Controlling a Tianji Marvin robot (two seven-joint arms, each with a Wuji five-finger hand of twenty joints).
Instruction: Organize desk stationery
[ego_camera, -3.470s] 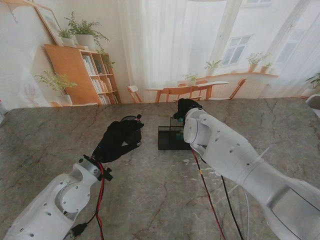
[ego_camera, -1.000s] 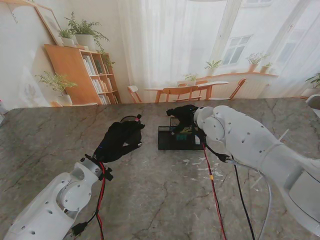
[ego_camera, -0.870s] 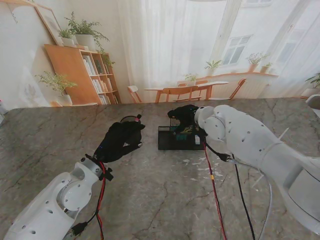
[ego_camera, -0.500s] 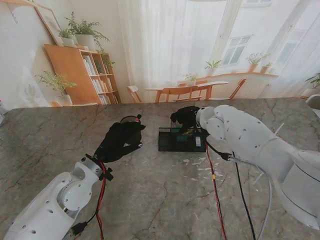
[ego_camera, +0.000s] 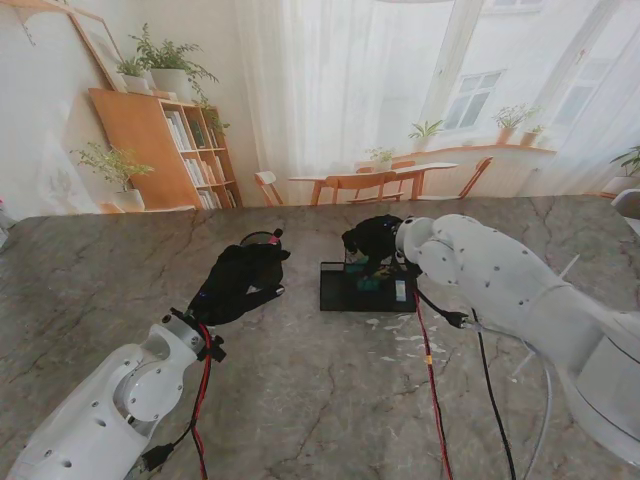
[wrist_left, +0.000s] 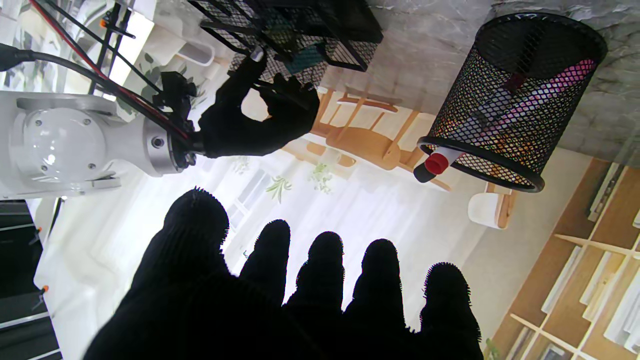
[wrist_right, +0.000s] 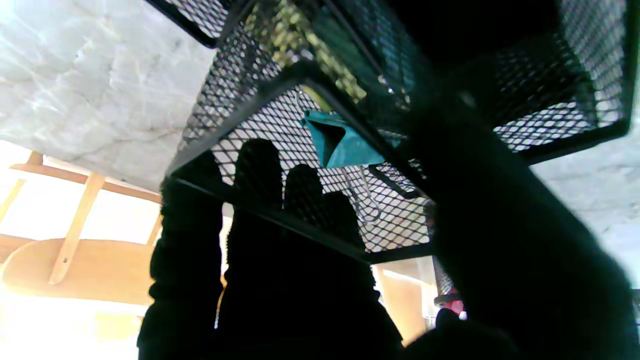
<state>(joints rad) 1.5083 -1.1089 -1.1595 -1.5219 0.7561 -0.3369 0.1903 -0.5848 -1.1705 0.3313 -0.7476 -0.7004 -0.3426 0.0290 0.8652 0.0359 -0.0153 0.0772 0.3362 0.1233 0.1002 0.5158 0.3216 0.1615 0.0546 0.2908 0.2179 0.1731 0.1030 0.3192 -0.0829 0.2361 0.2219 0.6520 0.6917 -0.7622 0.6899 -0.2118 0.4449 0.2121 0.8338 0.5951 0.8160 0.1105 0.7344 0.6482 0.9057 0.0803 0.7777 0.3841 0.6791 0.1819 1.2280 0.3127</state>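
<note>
Black mesh tray under right hand, fingers curled, grip unclear; left hand spread, empty.

Black fingers against mesh tray, teal clip inside

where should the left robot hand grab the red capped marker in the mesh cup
Take the marker by its capped end, the only part sticking out past the rim of the mesh pen cup. It leans against the rim, so come from over the cup's open mouth and pinch along the lean, then draw it out. The left robot hand is open beside the cup.
</note>
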